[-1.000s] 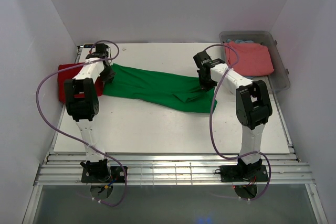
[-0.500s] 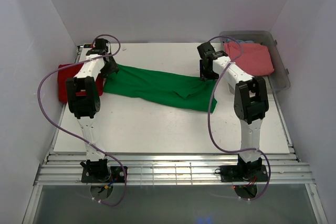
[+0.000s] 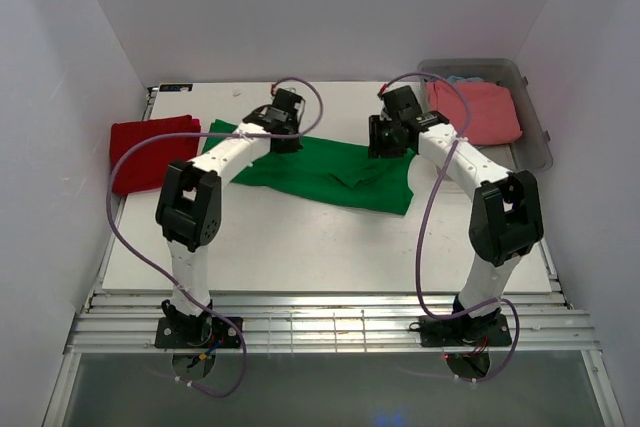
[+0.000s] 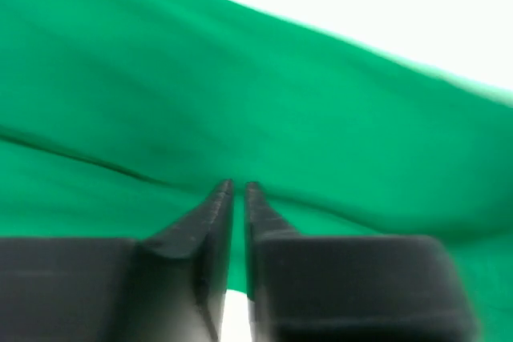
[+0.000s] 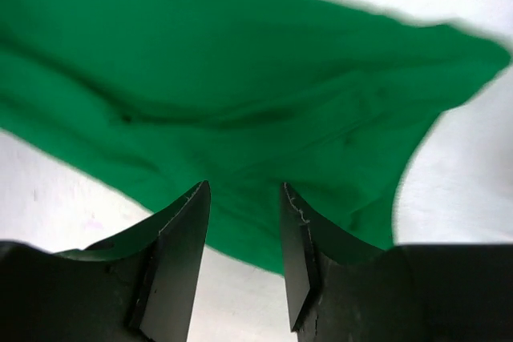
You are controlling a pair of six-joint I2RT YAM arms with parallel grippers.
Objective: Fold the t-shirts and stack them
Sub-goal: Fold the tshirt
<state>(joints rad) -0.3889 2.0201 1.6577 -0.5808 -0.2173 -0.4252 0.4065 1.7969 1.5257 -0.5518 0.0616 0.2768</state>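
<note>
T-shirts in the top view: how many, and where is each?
3 clearly: green one spread across the table, red one at its left edge, pink one in the bin. Blue cloth behind it may be a fourth.

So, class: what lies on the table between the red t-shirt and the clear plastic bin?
The green t-shirt, spread out across that stretch; the top external view shows it.

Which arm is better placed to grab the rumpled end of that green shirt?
Probably right: the right end effector hangs with jaws apart over the rumpled end of the green t-shirt. The left end effector, jaws nearly together, is over the smoother other half.
</note>
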